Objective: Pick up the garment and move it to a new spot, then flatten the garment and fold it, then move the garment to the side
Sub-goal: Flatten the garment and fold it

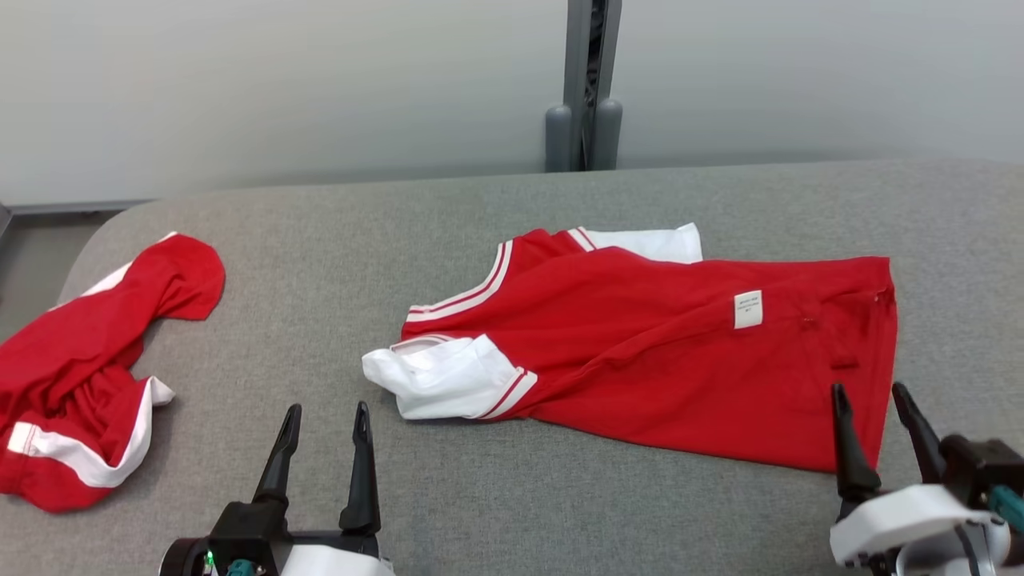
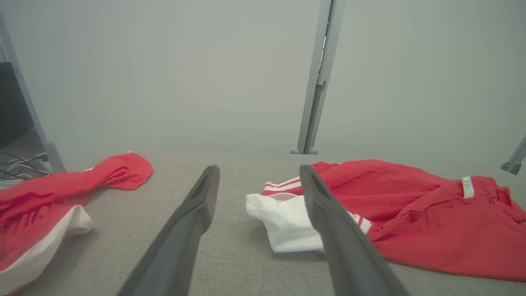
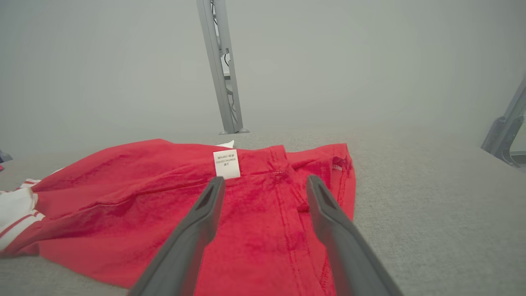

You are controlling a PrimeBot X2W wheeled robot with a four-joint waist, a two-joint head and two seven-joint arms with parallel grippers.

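Likely mid-flattening of the garment [image 1: 656, 344] lying rumpled at the middle of the table [image 1: 480, 216], with left gripper [image 1: 328, 408] near its white sleeve [image 1: 436, 376] and right gripper [image 1: 869, 388] at its near right corner, fingers apart and empty on both: next, pinch opposite edges and pull taut.

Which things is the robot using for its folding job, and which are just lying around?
For the job: the spread-out red shirt in the middle; the left fingers and right fingers, both open; the grey table under it.
Lying about: the crumpled red garment at the left, probably; the grey post behind.
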